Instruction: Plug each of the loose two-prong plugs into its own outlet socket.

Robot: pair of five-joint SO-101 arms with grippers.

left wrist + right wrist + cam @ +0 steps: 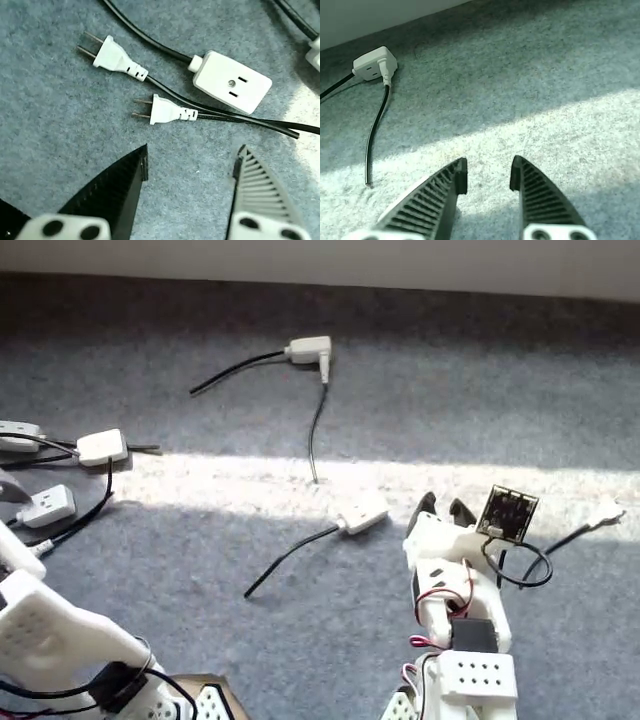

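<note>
Fingers (122, 187) of the left gripper (192, 159) are spread wide, empty — apparently to straddle the nearer loose plug (167, 111) lying near an outlet socket (231, 81). The right gripper (488, 175) is narrowly parted, holding nothing, over carpet (570, 75).

grey carpet (480, 390) with a sunlit strip. lying on it: far socket (308, 348) with a plug inserted, middle socket (362, 512), left socket (102, 446), loose plug (117, 57) near second loose plug (167, 111), black cords (315, 435).

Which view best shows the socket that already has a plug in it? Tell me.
Right wrist view: the socket turns its face to the camera, plug seated at its end. The high view shows it farther off, from above.
</note>
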